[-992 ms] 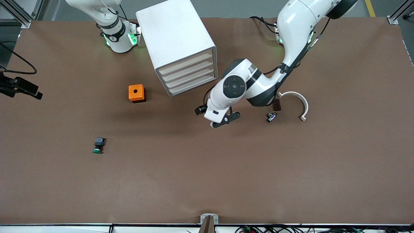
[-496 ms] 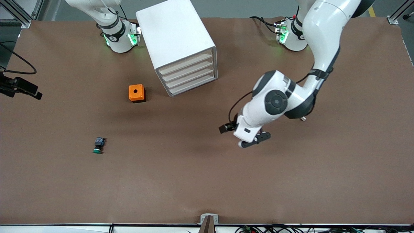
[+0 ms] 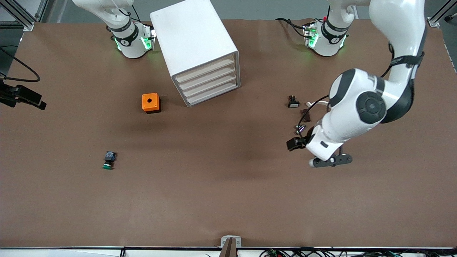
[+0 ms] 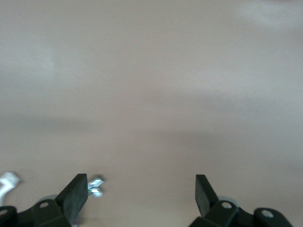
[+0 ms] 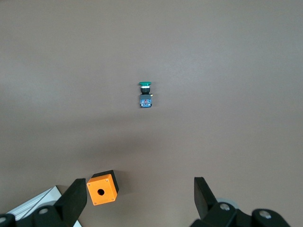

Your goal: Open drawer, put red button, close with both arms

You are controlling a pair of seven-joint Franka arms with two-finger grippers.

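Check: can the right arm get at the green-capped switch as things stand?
Probably yes. The green-capped switch lies alone on bare table, with the right gripper open well above it. The orange box sits clear of it, nearer the drawer unit. Nothing blocks a descent.

Bare surface (image 3: 221,200) spreads nearest the camera, while the drawer cabinet (image 3: 198,50), orange box (image 3: 151,102) and what look like small parts (image 3: 301,116) crowd the strip nearer the bases.

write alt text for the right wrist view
The right end effector, fingers open and empty, hangs over a brown table with a green-capped push-button switch lying on it, an orange box with a round hole on top just beneath.
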